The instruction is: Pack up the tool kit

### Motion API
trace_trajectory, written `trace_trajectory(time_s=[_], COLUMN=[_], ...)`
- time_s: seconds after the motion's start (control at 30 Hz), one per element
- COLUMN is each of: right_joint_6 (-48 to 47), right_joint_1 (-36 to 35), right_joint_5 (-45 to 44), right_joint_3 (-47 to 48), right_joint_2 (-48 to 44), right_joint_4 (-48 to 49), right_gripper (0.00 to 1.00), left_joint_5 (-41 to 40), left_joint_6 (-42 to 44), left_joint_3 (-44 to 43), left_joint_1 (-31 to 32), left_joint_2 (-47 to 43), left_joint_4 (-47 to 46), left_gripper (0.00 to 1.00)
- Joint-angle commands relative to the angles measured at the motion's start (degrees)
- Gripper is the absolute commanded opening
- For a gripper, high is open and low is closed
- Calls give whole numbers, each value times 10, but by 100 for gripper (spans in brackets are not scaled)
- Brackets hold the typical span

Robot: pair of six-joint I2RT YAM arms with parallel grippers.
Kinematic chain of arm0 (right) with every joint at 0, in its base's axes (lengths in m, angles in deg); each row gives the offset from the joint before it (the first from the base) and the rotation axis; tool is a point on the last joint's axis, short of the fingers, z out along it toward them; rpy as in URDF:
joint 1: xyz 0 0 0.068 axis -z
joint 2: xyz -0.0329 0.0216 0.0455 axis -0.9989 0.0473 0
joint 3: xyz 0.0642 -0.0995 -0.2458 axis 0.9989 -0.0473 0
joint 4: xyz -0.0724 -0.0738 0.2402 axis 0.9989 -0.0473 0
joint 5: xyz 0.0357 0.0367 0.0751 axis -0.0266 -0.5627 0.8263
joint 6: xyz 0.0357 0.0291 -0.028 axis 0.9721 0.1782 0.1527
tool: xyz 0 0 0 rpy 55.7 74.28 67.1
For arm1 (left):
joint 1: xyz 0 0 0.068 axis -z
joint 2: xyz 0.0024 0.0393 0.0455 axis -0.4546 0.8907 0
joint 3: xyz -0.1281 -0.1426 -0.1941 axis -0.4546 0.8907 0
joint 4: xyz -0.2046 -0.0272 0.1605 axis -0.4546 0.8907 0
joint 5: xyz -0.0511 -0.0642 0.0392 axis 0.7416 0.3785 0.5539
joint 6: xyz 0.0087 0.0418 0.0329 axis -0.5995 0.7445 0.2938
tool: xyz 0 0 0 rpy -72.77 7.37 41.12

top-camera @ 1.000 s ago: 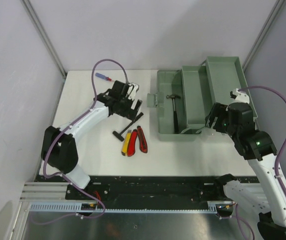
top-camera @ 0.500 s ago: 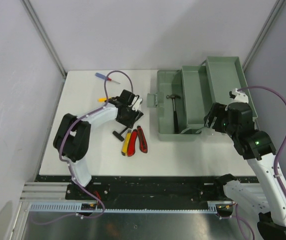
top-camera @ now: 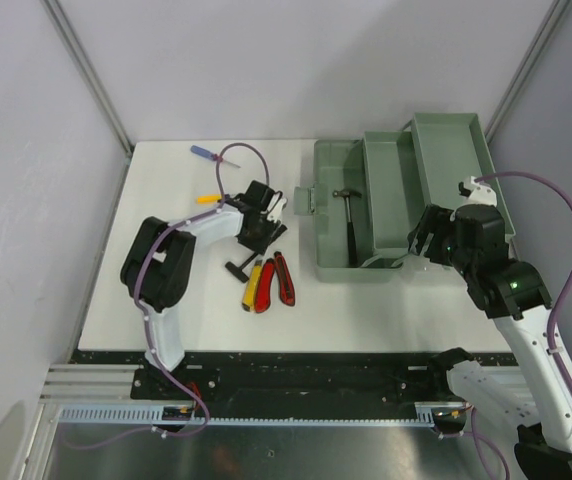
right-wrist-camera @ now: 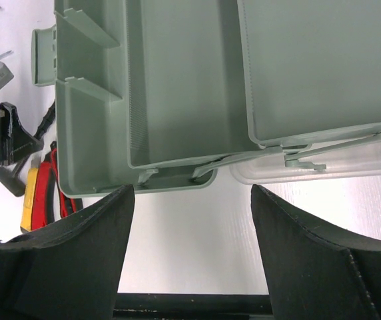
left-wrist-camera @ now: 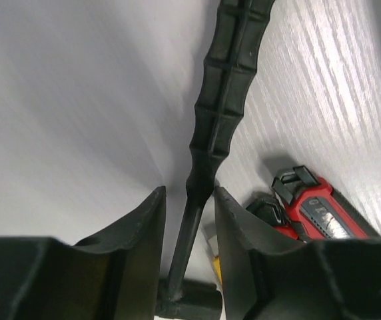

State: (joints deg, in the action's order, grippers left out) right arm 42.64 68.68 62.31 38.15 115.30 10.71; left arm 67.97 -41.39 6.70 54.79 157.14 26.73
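White worktop (top-camera: 166, 320) fills the floor of a pale-walled cell. Near its far left corner lies a blue-handled screwdriver (top-camera: 204, 153), and a yellow-handled screwdriver (top-camera: 209, 198) lies nearer the middle. Just right of that, the left gripper (top-camera: 262, 222) is low over a black hammer (left-wrist-camera: 227, 80) that lies flat on the worktop. Its jaws stand narrow astride the thin shaft near the head, with 1 finger (left-wrist-camera: 240, 233) against it and a sliver of gap at the other. I cannot tell whether they grip. Beside the hammer's head lie a yellow knife (top-camera: 252, 285) and 2 red knives (top-camera: 284, 280), side by side.

Toward the far right corner sits the grey-green toolbox (top-camera: 338, 200), open, its inner tray (top-camera: 391, 190) swung up and out to the right. A second small hammer (top-camera: 351, 225) lies in its base. The right gripper (right-wrist-camera: 192, 193) hangs at the toolbox's near right corner, jaws spread wide with nothing between them.
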Motion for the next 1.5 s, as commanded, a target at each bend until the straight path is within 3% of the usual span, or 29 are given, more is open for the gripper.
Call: trace_trajectory(time_s=[0.0, 0.2, 0.27, 0.7, 0.9, 1.23, 1.47], right_joint_6=[7, 9, 9, 3, 2, 8, 9], right_joint_1=[3, 5, 4, 6, 10, 12, 14], right_joint_5=[-3, -8, -8, -11, -18, -16, -18], right_joint_3=[-1, -1, -1, -1, -1, -1, -4], right_joint_2=[2, 0, 0, 0, -3, -6, -15], right_joint_4=[14, 11, 11, 19, 20, 16, 5], right_gripper=[75, 75, 75, 75, 75, 75, 76], left_joint_5=[-8, -37, -57, -86, 4, 76, 27], left_joint_6=[-7, -11, -9, -57, -128, -334, -362], left_joint_3=[-26, -14, -14, -91, -171, -327, -435], left_joint_1=[-10, -13, -15, -37, -35, 29, 98], left_joint_2=[33, 25, 12, -127, -173, -97, 18], left_joint_4=[-13, -13, -13, 22, 35, 34, 34], left_gripper=[35, 5, 1, 0, 0, 0, 0])
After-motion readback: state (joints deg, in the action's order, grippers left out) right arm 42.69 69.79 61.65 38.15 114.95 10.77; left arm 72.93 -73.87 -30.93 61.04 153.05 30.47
